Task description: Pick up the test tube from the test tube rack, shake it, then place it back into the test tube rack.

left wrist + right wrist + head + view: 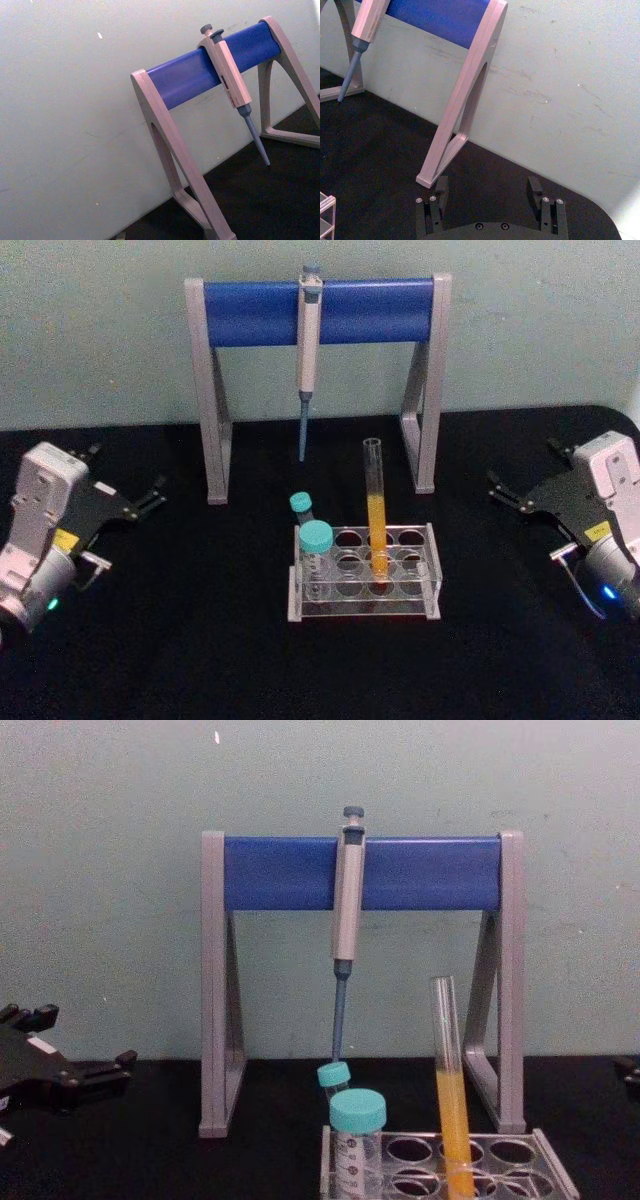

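The test tube (377, 510) stands upright in the test tube rack (400, 610) at the table's middle, clear glass with orange-yellow liquid in its lower half. In the chest view the test tube (448, 1090) rises from the rack (548, 1160) at the bottom. My left gripper (130, 478) hovers open at the far left, well away from the rack, and also appears in the chest view (85, 1038). At the far right my right gripper (522, 468) is open too, with nothing between its fingers (441, 189).
Two teal-capped vials (315, 540) sit in the rack's left holes. Behind the rack stands a grey-and-blue pipette stand (320, 310) with a pipette (307, 370) hanging from it. Black tabletop lies bare on both sides of the rack, with the wall close behind.
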